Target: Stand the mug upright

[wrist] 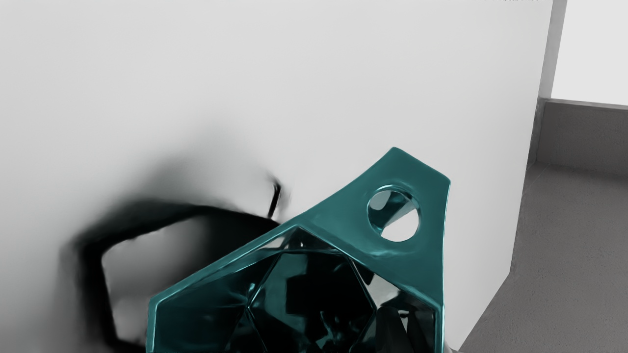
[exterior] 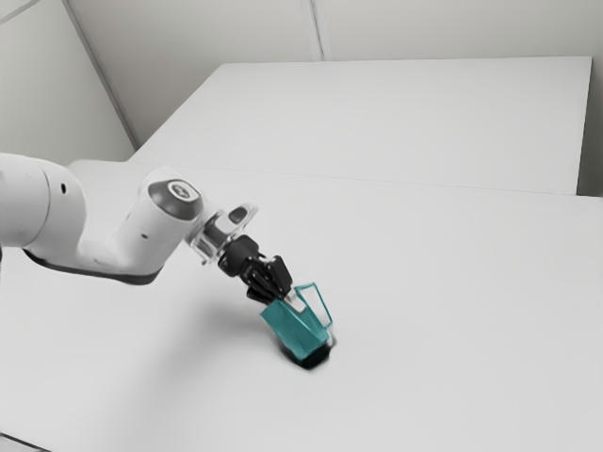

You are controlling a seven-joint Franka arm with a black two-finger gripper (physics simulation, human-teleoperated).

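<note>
The teal, faceted mug [exterior: 294, 330] leans at a slant in the exterior view, its lower end over a dark patch of shadow on the table. My black gripper [exterior: 272, 288] is at its upper end, on the side toward the arm. In the wrist view the mug [wrist: 196, 314] turns its open mouth toward my hand, showing a dark, shiny inside. A flat, angular teal part with a round hole juts from its rim. My gripper holds the mug.
The white tabletop [exterior: 452, 301] spreads around the mug. Behind it stands a raised white surface [exterior: 405, 122], with pale walls beyond. In the wrist view a table edge drops away to grey floor [wrist: 569, 255].
</note>
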